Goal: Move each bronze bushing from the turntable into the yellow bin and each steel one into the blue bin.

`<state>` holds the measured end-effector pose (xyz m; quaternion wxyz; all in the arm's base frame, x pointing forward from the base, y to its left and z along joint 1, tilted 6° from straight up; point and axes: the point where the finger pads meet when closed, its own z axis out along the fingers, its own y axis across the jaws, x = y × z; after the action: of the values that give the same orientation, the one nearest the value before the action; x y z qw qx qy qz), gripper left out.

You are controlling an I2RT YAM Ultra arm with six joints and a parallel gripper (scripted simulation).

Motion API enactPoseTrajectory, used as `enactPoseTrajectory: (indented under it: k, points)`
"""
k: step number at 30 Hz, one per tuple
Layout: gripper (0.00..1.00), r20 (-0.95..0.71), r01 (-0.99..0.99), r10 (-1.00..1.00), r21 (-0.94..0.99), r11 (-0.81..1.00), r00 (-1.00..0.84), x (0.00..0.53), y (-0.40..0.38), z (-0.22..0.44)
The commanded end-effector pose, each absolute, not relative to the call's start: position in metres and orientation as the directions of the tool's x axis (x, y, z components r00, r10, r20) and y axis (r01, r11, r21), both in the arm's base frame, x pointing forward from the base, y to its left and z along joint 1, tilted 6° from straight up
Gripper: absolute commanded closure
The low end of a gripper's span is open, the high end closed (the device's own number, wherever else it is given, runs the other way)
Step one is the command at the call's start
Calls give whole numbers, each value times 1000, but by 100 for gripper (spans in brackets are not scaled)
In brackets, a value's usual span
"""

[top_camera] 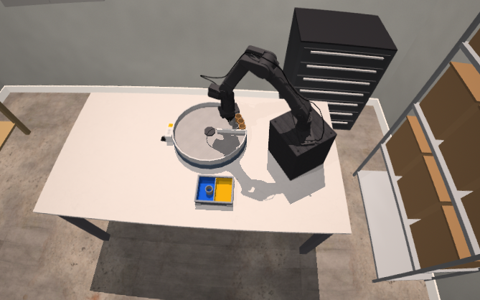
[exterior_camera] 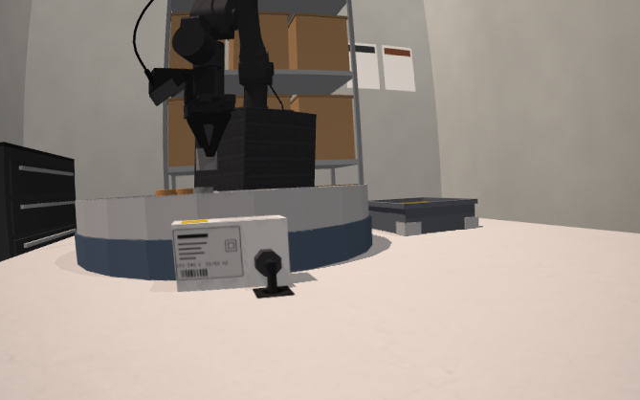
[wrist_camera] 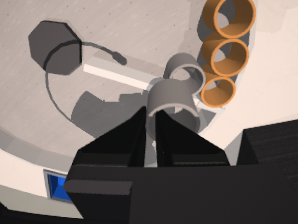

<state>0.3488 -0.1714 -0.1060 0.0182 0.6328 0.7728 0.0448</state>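
Note:
My gripper point(top_camera: 231, 119) point(exterior_camera: 209, 153) point(wrist_camera: 151, 113) is shut on the wall of a steel bushing point(exterior_camera: 207, 163) point(wrist_camera: 172, 92), held above the right part of the turntable point(top_camera: 193, 130) point(exterior_camera: 113, 218). Another steel bushing point(wrist_camera: 182, 61) stands on the turntable, partly behind the held one in the wrist view. Beside it, three bronze bushings point(top_camera: 240, 120) point(wrist_camera: 237, 60) stand in a row along the rim. The blue bin point(top_camera: 201, 182) point(wrist_camera: 59, 188) holds one upright steel bushing point(top_camera: 209, 193). The yellow bin point(top_camera: 223, 186) beside it is empty.
A pale divider bar point(top_camera: 230, 130) point(wrist_camera: 115, 75) runs from near the dark hub point(top_camera: 209, 130) point(wrist_camera: 55, 47) to the turntable's rim. A white box point(top_camera: 168, 131) point(exterior_camera: 232, 253) stands left of the turntable. The black arm base point(top_camera: 295, 148) is to its right.

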Motion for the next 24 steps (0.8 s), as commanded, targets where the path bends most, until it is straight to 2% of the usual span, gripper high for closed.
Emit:
enactPoseTrajectory:
  k: [1,5,16,18,24]
  points:
    - [100,-17,965,972,123,233,-233,364,-171,-91]
    - [100,-8,944,950,105,312,-313,367,-140,-93]
    - [100,-31,796,801,91,598,-598,421,-41,-91]
    - [100,-31,796,801,91,598,-598,421,-41,-91]
    - [100,-50,658,663,85,748,-747,451,24,-85]
